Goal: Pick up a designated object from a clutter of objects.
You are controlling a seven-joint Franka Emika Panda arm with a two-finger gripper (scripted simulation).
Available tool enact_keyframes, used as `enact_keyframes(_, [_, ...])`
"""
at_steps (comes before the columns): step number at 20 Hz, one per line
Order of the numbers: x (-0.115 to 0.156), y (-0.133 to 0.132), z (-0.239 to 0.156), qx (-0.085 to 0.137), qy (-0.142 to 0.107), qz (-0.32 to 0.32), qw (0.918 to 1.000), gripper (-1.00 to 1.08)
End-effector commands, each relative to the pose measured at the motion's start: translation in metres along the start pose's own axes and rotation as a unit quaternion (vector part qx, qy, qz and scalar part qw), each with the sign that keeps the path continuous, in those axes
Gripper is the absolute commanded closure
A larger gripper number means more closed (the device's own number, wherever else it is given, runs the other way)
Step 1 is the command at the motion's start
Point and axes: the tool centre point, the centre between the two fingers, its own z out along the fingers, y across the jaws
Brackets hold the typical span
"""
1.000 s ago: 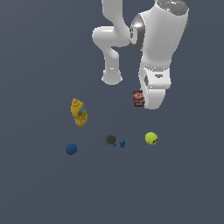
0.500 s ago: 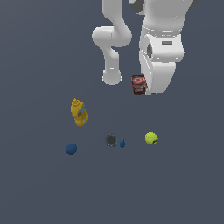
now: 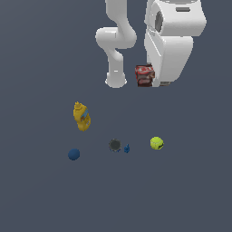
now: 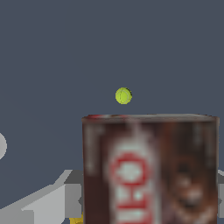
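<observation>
On the near part of the dark tabletop (image 3: 41, 195) in the exterior view lay the dark blue ball (image 3: 74, 154), with the dark grey round disc (image 3: 114, 145), the tiny blue piece (image 3: 127, 148) and the yellow-green ball (image 3: 157, 143) ranged toward the exterior view's right. The disc and blue piece sat just beside each other; the 2 balls stood well apart. Farther back, the yellow bottle (image 3: 81, 117) stood alone.

Farthest and highest, the pincer (image 3: 152, 78) was closed on the red-brown box (image 3: 144, 75), which hung clear above the tabletop, beside the white arm's base (image 3: 116, 79). Its fingers were mostly hidden by the wrist housing. In the wrist view the box (image 4: 148, 168) filled the lower middle and right of the frame close up, with a grey finger (image 4: 48, 203) at each side; its white and red lettering was too blurred to read.
</observation>
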Motion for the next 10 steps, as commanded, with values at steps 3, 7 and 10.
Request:
enact_keyframes(3, [-0.0022, 0.0040, -0.0112, 0.000, 0.000, 0.000, 1.0000, 1.08])
enact_keyframes(7, [-0.0026, 0.0053, -0.0139, 0.000, 0.000, 0.000, 1.0000, 1.08])
enact_keyframes(10, [-0.0023, 0.0053, -0.0128, 0.000, 0.000, 0.000, 1.0000, 1.08])
